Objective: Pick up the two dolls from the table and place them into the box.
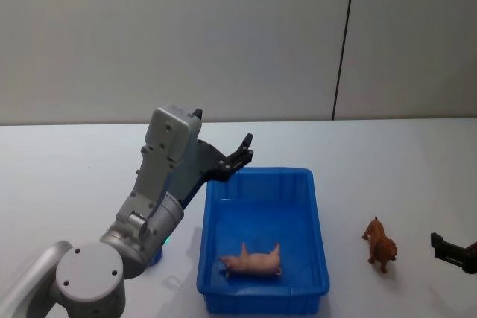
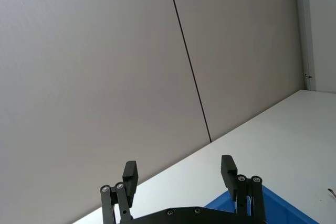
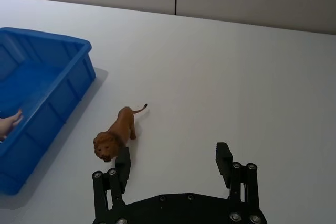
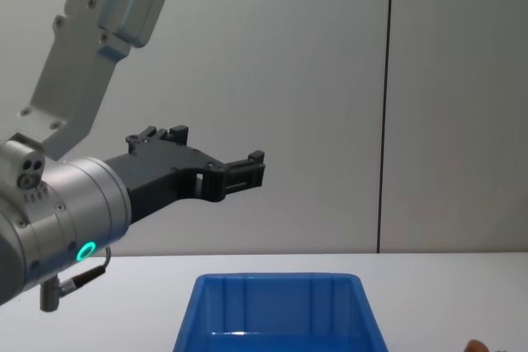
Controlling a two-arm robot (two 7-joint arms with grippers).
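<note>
The left arm rises from the lower left of the head view and reaches forward and up. The left jaws hang in the air over the box's far left corner, well clear of the counter. They are spread wide with nothing between the two black fingers; in the chest view they stand high above the box rim against the grey wall. The blue box sits on the counter in the middle of the head view, its long side running away from the robot. The pink doll lies on its side on the box floor, toward the near end, touching neither side wall as far as can be told. To the right of the box, apart from its wall, the brown doll stands upright on the bare counter; the right wrist view shows it as a small lion with its tail toward the far side. Farther right, at the edge of the head view, the right jaws are near the brown doll but not touching it. They are wide open and hold nothing, with one finger just beside the doll's head in the right wrist view.
</note>
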